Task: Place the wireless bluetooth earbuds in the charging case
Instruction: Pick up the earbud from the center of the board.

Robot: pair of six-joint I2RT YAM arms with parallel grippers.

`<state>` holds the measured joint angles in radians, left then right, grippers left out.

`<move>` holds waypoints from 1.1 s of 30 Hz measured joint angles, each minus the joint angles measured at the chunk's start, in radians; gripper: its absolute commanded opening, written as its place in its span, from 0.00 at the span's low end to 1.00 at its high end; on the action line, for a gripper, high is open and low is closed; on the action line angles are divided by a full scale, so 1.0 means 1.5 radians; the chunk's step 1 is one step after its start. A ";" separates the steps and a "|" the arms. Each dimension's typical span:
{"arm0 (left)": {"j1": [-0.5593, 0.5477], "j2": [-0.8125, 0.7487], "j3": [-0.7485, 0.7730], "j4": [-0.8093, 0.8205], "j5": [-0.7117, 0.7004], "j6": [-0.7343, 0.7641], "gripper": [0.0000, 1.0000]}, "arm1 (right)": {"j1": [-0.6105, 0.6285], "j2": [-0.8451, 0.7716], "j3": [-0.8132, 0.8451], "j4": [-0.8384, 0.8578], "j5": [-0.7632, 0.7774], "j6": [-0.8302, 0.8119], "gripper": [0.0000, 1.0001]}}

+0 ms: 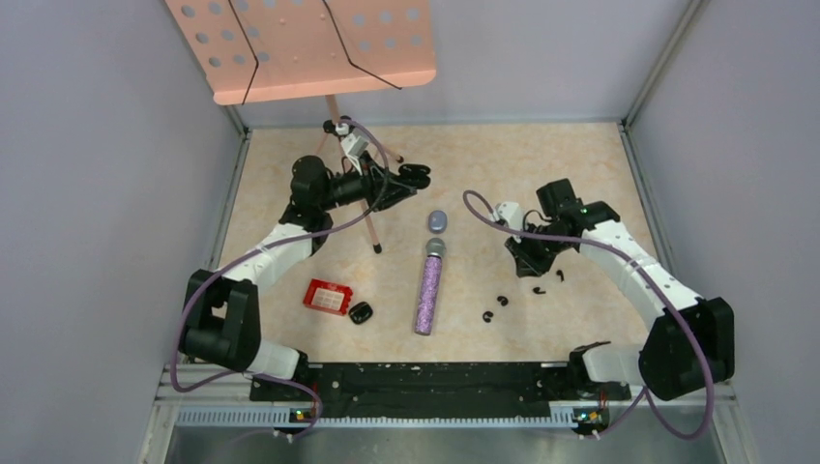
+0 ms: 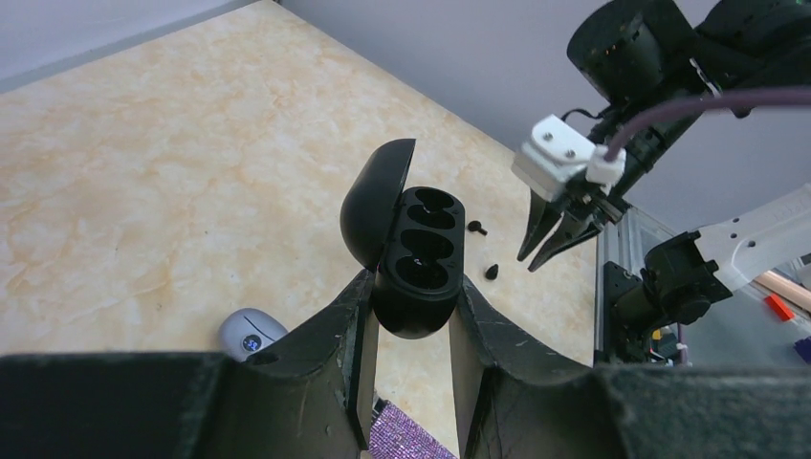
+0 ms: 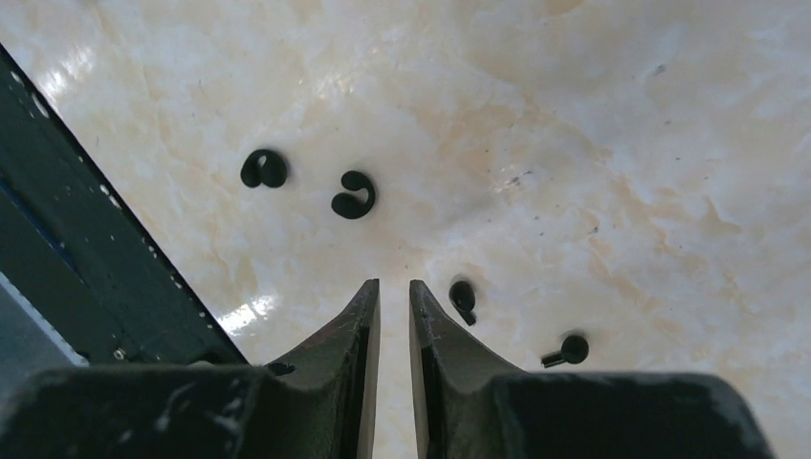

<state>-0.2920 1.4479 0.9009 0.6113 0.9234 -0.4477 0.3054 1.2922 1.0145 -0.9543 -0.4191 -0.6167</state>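
Observation:
My left gripper (image 2: pixel 413 285) is shut on an open black charging case (image 2: pixel 421 251) and holds it above the table, lid (image 2: pixel 375 201) swung back, both sockets empty; it shows in the top view (image 1: pixel 414 177) too. My right gripper (image 3: pixel 393 284) hovers low over the table with a narrow gap between its jaws and nothing in it. Several black earbuds lie loose under it: two curled ones (image 3: pixel 263 169) (image 3: pixel 354 196) ahead to the left, one (image 3: pixel 463 298) just right of the fingertips, one (image 3: pixel 566 352) farther right. No pale purple earbuds show.
A grey closed case (image 1: pixel 438 221), a purple glitter tube (image 1: pixel 428 286), a red box (image 1: pixel 327 296) and a closed black case (image 1: pixel 361 312) lie mid-table. A pink music stand (image 1: pixel 300 43) stands at the back, its leg (image 1: pixel 360 208) beside the left arm. Walls enclose the table.

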 measured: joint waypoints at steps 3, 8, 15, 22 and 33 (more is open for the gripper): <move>0.006 -0.005 -0.006 -0.003 -0.007 -0.006 0.00 | 0.020 -0.011 -0.037 0.016 0.017 -0.033 0.15; 0.017 -0.016 -0.014 -0.021 -0.017 -0.010 0.00 | 0.062 0.032 -0.044 0.058 0.040 0.018 0.11; 0.038 -0.044 -0.029 -0.040 -0.023 -0.010 0.00 | 0.062 0.090 -0.050 0.104 0.053 0.147 0.13; 0.054 -0.066 -0.035 -0.047 -0.032 -0.010 0.00 | 0.062 0.165 -0.049 0.121 0.054 0.232 0.14; 0.087 -0.078 -0.036 -0.060 -0.034 -0.009 0.00 | 0.063 0.204 -0.049 0.120 0.049 0.274 0.19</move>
<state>-0.1619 1.3304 0.8467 0.5217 0.8722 -0.4618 0.3996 1.5986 0.9405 -0.7746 -0.3458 -0.2054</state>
